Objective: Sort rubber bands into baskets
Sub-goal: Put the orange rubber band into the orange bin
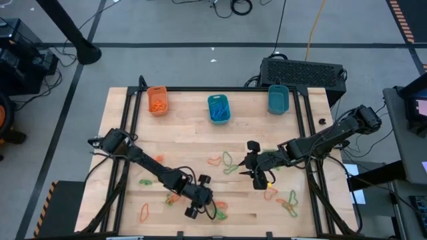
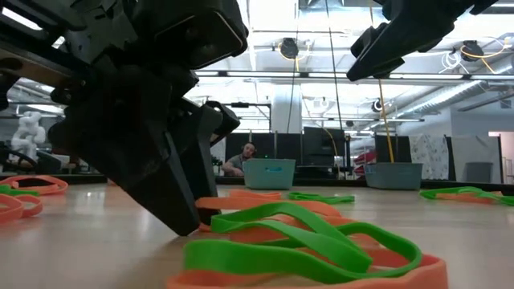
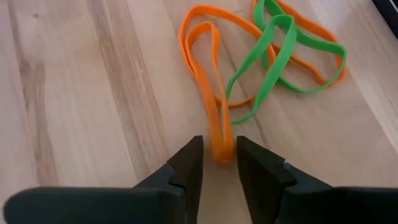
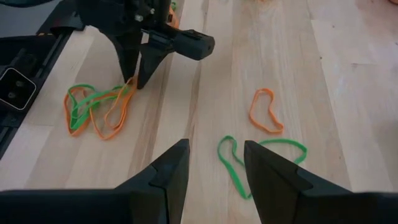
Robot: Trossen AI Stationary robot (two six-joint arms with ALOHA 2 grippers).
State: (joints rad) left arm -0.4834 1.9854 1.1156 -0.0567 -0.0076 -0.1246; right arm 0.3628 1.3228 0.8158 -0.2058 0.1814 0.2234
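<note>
An orange rubber band point(image 3: 208, 74) lies flat on the wooden table, tangled with a green one point(image 3: 280, 56) and another orange one. My left gripper point(image 3: 219, 163) is open, tips down at the table near its front edge, with the orange band's near end between its fingers; the right wrist view shows that gripper point(image 4: 134, 81) too. My right gripper point(image 4: 214, 163) hangs open above the table's right middle, over a green band point(image 4: 249, 158) and beside an orange one point(image 4: 264, 112). Three baskets line the far edge: orange point(image 1: 157, 100), teal point(image 1: 218, 108), teal point(image 1: 278, 99). My left gripper comes slanting down from the table's left, one finger point(image 3: 186, 168) on each side of the orange band's narrow looped end point(image 3: 221, 146). The band lies flat on the wood along the fingers' line. Whether the fingers touch it I cannot tell.
Loose bands lie scattered at the middle point(image 1: 220, 160), the right front point(image 1: 288, 200) and the left front point(image 1: 143, 213). A black box point(image 1: 303, 70) stands behind the far right corner. A person point(image 2: 241, 159) sits far behind the table.
</note>
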